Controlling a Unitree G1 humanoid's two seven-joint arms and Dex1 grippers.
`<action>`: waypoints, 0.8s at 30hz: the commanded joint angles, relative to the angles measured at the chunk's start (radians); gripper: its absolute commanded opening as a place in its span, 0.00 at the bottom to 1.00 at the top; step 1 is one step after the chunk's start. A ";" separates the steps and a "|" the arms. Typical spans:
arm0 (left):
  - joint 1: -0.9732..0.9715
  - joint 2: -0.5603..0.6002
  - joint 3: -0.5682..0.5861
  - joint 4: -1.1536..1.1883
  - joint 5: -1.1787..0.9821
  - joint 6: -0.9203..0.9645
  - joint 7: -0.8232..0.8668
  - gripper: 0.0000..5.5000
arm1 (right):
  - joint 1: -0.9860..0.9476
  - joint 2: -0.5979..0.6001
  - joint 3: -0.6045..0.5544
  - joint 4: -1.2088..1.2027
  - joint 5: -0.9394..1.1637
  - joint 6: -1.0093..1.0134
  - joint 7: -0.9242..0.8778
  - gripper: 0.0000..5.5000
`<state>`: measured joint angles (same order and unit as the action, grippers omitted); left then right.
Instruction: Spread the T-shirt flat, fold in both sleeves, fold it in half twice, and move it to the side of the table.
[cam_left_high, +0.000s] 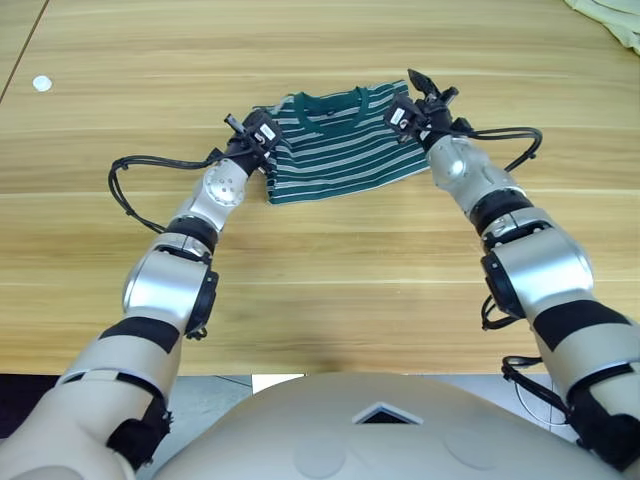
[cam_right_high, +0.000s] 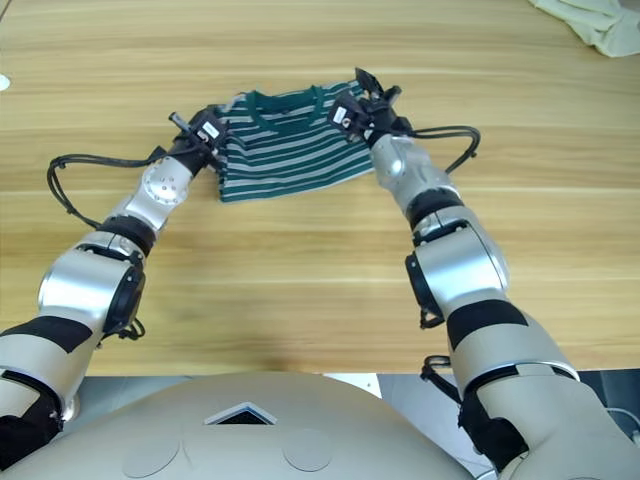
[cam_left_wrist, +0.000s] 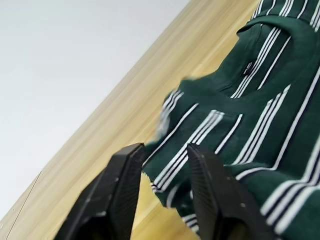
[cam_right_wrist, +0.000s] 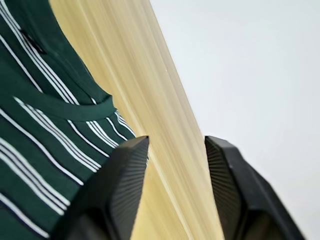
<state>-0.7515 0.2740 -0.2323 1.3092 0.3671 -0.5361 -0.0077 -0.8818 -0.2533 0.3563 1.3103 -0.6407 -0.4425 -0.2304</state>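
Note:
A dark green T-shirt (cam_left_high: 335, 145) with white stripes lies on the wooden table (cam_left_high: 330, 280), collar toward the far side, its sides folded in to a compact shape. My left gripper (cam_left_high: 240, 125) sits at the shirt's left shoulder edge. In the left wrist view this gripper (cam_left_wrist: 165, 150) is open, with the striped fabric edge (cam_left_wrist: 200, 135) lying between its fingers. My right gripper (cam_left_high: 430, 88) is at the right shoulder corner. It (cam_right_wrist: 176, 142) stands open over bare wood, and the shirt (cam_right_wrist: 40, 125) lies just beside one finger.
A pale cloth (cam_left_high: 610, 20) lies at the table's far right corner. A small white round mark (cam_left_high: 41, 84) sits at the far left. Black cables (cam_left_high: 130, 175) loop off both wrists. Bare wood stretches on all sides of the shirt.

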 joint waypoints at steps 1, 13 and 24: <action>-0.052 0.010 0.032 0.022 -0.014 0.067 0.023 0.43 | -0.041 0.020 0.014 0.004 0.002 -0.008 -0.030 0.53; -0.011 0.091 0.223 0.025 -0.136 0.132 0.125 0.56 | 0.051 0.196 0.406 0.012 -0.271 -0.022 0.232 0.60; 0.014 0.107 0.278 -0.049 -0.211 -0.060 -0.076 0.56 | 0.550 -0.538 0.348 -0.635 0.038 -0.514 0.538 0.60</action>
<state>-0.7434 0.3581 0.0838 1.3066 0.1284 -0.5311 -0.0252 -0.6577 -0.4807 0.7369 0.9022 -0.6449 -0.9835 0.1373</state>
